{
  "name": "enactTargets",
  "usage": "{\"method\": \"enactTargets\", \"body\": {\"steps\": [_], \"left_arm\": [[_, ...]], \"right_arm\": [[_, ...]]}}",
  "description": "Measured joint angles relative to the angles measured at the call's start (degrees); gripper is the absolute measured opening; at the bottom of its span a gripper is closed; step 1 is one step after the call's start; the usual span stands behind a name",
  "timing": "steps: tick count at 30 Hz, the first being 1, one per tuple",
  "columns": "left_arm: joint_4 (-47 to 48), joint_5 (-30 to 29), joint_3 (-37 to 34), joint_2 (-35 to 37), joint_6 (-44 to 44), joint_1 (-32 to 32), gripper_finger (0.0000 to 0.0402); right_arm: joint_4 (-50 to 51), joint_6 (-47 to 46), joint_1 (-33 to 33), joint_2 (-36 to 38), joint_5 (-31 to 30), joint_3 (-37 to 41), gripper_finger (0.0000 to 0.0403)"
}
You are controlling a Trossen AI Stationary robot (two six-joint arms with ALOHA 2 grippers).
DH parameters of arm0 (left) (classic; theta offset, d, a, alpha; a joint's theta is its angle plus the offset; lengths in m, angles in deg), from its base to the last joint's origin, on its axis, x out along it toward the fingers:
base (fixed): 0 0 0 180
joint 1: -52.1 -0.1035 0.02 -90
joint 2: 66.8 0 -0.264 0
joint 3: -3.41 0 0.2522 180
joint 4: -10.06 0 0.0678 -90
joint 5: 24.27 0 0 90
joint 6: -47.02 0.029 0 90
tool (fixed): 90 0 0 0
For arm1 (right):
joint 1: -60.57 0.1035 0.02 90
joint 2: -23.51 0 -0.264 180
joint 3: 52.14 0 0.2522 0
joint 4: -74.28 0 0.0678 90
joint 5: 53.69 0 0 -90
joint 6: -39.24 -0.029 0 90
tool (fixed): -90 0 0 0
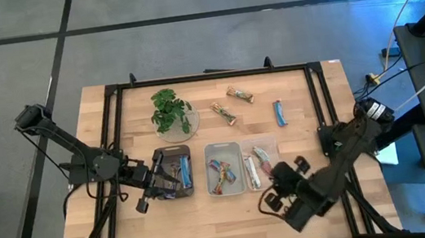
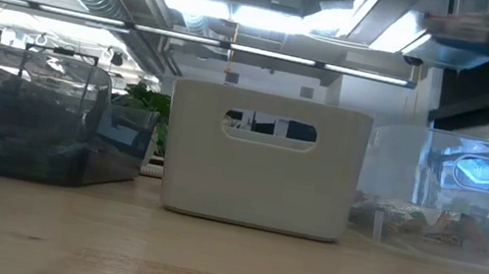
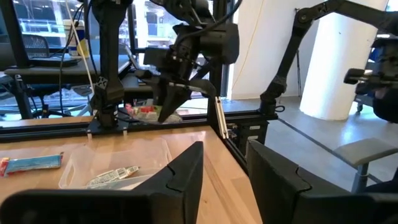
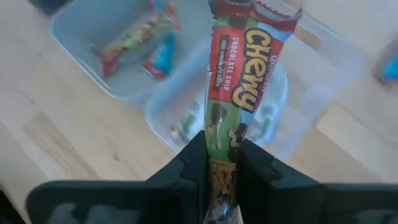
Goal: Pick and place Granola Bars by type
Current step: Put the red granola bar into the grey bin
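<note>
My right gripper is shut on a red-and-green "Chewy" chocolate chip granola bar, above the clear bin at the table's near right. That bin holds other bars. The middle bin holds two colourful bars. My left gripper is open and touches nothing; it stands at the dark bin, which has bars in it. Three more bars lie flat on the far table: two tan-brown ones and a blue one. My right gripper pinches the Chewy bar by one end between its two fingers. The fingers lie along the bar, which sticks out past the fingertips. The bar is lifted clear, its free end over the clear bin.
A leafy green plant on a round dish stands at the far left, behind the dark bin. A black frame runs round the table. In the low view the three bins stand side by side, the white one in the middle.
</note>
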Motion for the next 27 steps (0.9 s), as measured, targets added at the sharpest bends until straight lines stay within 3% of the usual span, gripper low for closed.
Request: {"method": "enactTargets", "body": {"steps": [13,27], "left_arm": [[-0.01,0.01,0.00,0.00,0.07,0.00,0.0116],[0.00,0.02,0.02,0.02,0.04,0.00,0.0115]], "right_arm": [[-27.83,36.43,-13.77,-0.19,0.09,0.41,0.0066],[-34.94,41.57,-19.50,-8.94,0.85,0.43,0.0066]]}}
